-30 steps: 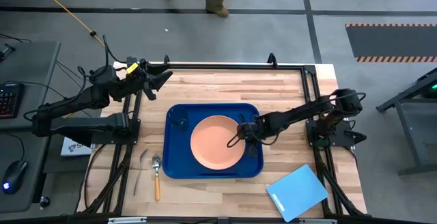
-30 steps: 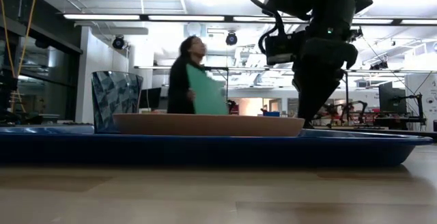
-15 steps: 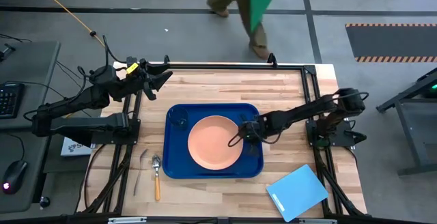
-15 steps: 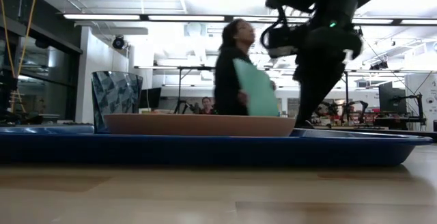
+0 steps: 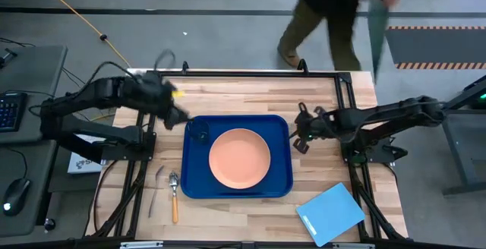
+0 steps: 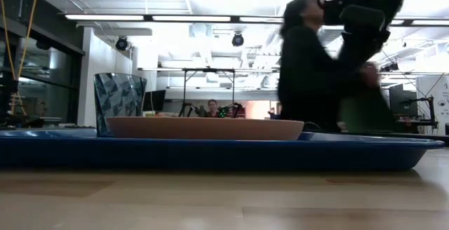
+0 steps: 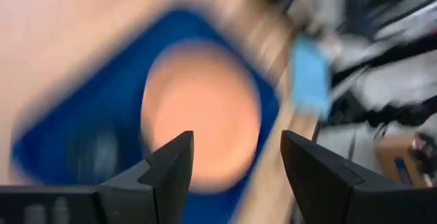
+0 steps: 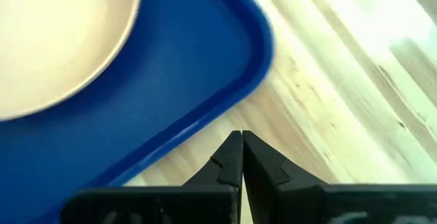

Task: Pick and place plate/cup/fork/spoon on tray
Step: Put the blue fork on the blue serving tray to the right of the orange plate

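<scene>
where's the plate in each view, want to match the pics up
High view: the plate lies in the middle of the tray.
Low view: seen edge-on as a low salmon band left of centre, the cup behind its left end.
Left wrist view: blurred salmon disc at centre, between that gripper's fingers.
Right wrist view: pale arc in the top-left corner.
Shared landmark: the dark-blue tray, visible in all four.
</scene>
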Available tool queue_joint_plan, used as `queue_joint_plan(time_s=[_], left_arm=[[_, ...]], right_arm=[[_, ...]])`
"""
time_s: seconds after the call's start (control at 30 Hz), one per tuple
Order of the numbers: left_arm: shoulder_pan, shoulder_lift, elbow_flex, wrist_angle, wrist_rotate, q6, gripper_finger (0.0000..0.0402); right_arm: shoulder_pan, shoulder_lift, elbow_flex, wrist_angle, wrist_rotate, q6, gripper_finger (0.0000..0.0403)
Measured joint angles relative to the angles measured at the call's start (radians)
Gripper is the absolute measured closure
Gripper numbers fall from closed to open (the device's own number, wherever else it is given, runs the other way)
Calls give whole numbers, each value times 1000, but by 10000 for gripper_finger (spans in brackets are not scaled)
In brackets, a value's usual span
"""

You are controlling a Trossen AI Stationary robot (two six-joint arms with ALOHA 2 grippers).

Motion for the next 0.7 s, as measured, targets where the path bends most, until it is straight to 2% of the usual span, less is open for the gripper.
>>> queue_joint_plan(time_s=[0.17,0.33,0.43,0.53,0.7], left_arm=[[-255,66,-38,-281,-40,-416,190],[-527,151,-144,-272,-5,-739,190],[-643,212,-200,-255,4,-841,190],[-726,266,-266,-236,14,-867,190],[-794,299,-415,-111,79,-902,190]], right_arm=[[-18,-62,-61,57,11,41,403],[-22,-73,-98,122,2,37,403],[-22,-68,-98,124,2,34,403],[-22,-68,-98,131,2,9,403],[-22,-68,-98,131,1,-24,403]])
